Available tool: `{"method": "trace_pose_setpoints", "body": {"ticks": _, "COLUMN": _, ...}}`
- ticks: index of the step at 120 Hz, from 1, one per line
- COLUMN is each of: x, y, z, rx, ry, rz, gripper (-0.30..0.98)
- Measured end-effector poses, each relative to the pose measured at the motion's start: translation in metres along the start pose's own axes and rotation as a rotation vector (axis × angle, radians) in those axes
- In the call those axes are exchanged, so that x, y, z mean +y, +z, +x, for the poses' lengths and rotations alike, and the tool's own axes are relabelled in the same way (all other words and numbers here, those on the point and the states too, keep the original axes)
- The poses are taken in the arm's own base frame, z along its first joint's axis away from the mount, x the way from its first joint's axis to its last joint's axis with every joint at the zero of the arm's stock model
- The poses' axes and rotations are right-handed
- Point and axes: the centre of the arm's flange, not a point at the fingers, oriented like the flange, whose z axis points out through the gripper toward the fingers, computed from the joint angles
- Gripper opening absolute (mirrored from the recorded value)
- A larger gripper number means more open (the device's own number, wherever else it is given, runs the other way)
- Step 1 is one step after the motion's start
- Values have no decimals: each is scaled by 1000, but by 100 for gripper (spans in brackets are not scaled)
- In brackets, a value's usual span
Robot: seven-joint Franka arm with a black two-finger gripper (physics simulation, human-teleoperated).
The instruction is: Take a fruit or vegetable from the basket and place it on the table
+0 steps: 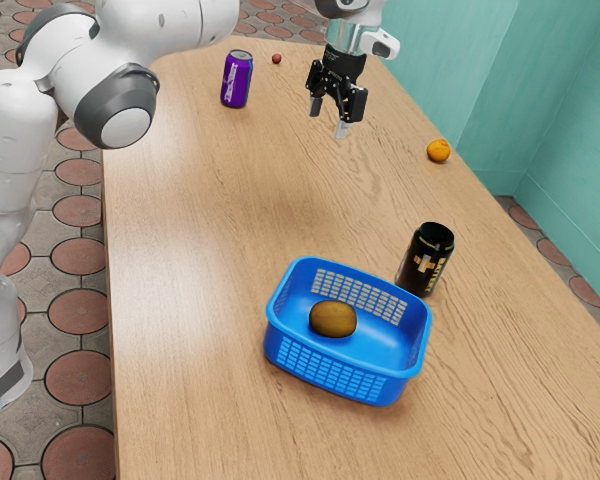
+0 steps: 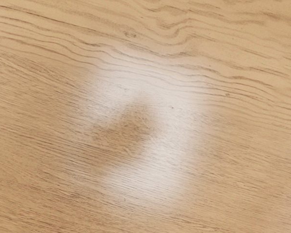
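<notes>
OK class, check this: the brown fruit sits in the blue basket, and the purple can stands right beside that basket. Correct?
Not quite: the exterior view shows the black can right beside the blue basket, while the purple can stands far from it. The brown fruit does sit in the basket.

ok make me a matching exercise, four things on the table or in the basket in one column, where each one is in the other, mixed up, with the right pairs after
Things
1. purple can
2. brown fruit
3. orange fruit
4. black can

Places
A. inside the blue basket
B. standing just outside the basket
C. close to the long edge of the table, toward the exterior view's right
D. nearest the small red round thing

Right pairs
1-D
2-A
3-C
4-B
</notes>
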Motion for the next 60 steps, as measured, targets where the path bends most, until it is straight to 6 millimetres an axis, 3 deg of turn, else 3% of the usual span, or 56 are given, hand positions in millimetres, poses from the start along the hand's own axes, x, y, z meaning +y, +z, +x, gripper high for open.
{"method": "trace_pose_setpoints", "body": {"ticks": 14, "x": -1, "y": 0, "z": 0, "rx": 0, "ry": -2, "rz": -2, "gripper": 68}}
{"method": "trace_pose_setpoints", "body": {"ticks": 25, "x": -14, "y": -2, "z": 0, "rx": 3, "ry": -24, "rz": -24, "gripper": 69}}
{"method": "trace_pose_setpoints", "body": {"ticks": 29, "x": -15, "y": -18, "z": -5, "rx": 31, "ry": -21, "rz": -30, "gripper": 68}}
{"method": "trace_pose_setpoints", "body": {"ticks": 38, "x": -5, "y": -83, "z": -38, "rx": 142, "ry": 38, "rz": -87, "gripper": 69}}
{"method": "trace_pose_setpoints", "body": {"ticks": 41, "x": 11, "y": -96, "z": -46, "rx": 161, "ry": 78, "rz": -93, "gripper": 69}}
{"method": "trace_pose_setpoints", "body": {"ticks": 45, "x": 56, "y": -102, "z": -56, "rx": 165, "ry": 165, "rz": -75, "gripper": 69}}
{"method": "trace_pose_setpoints", "body": {"ticks": 54, "x": 166, "y": -97, "z": -81, "rx": 149, "ry": 362, "rz": -12, "gripper": 68}}
{"method": "trace_pose_setpoints", "body": {"ticks": 60, "x": 212, "y": -89, "z": -94, "rx": 139, "ry": 431, "rz": 43, "gripper": 68}}
